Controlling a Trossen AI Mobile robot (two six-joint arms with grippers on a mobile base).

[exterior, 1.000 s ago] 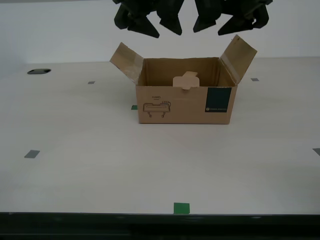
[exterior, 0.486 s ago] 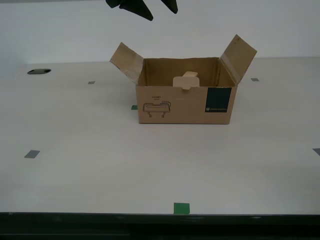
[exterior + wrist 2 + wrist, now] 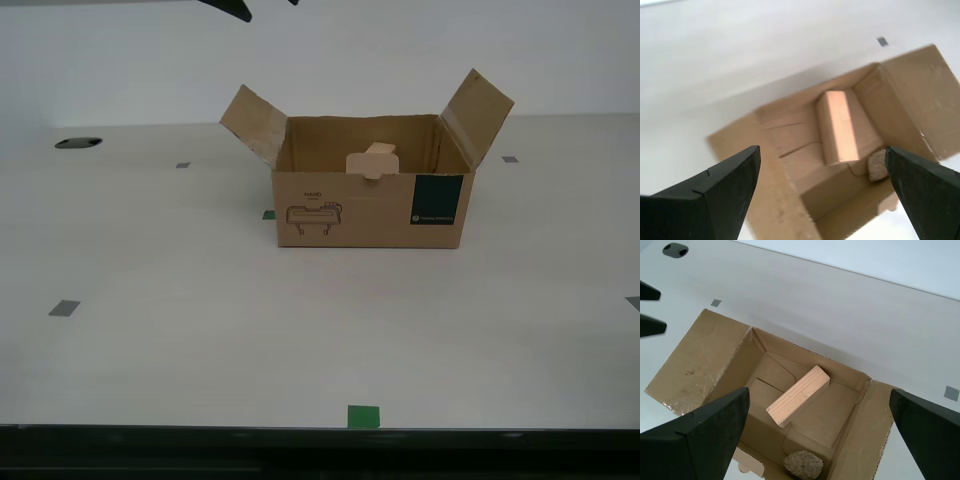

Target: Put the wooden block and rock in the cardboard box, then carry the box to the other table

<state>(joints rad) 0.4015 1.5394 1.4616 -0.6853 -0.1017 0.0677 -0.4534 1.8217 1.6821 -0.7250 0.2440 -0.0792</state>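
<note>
wooden block (image 3: 797, 396) below my first gripper (image 3: 820, 410)

Open cardboard box (image 3: 370, 205) on the pale desk (image 3: 200, 330), both side flaps raised, dark green label (image 3: 437, 199) and line drawing (image 3: 314, 214) on its front, green tape square (image 3: 363, 416) nearer the camera than the box, dark hole (image 3: 78, 143) far off toward the exterior view's left
</note>
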